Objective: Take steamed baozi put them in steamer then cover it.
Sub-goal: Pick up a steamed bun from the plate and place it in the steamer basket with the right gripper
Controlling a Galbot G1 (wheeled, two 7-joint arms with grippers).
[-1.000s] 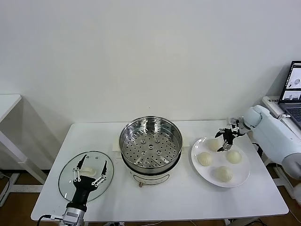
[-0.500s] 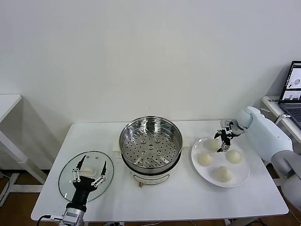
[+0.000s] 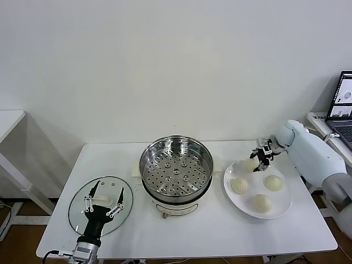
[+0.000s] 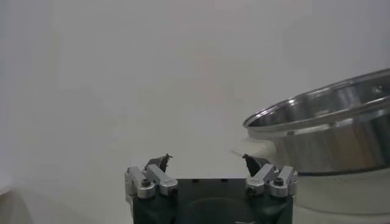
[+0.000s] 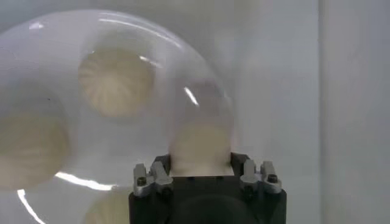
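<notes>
Right gripper (image 3: pixel 260 160) out over the far edge of the white plate (image 3: pixel 281 210), fingers pinched in on the farthest steamed baozi (image 3: pixel 252 164). From the right wrist view, that same bun (image 5: pixel 201 143) sits wedged right between the two fingers, so clamped on it, not gaping. Can't tell if the bun is off the plate or just touching it.

Other three buns sitting on the plate: one toward the steamer side (image 3: pixel 239 185), one toward the table's right edge (image 3: pixel 273 182), one at the near edge (image 3: pixel 261 203). None touching each other.

Steamer (image 3: pixel 176 165) standing mid-table on its white base, just left of the plate, perforated tray bare, nothing in it.

Cover (image 3: pixel 80 217) lying flat near the table's front-left corner, well apart from the steamer, white handle up. Left gripper (image 3: pixel 104 199) parked over that lid, fingers spread wide on either side of the handle, holding nothing. Same story in the left wrist view: left fingertips (image 4: pixel 164 162) wide apart, steamer wall off to one side.

Laptop (image 3: pixel 342 104) on a side table past the right edge.
</notes>
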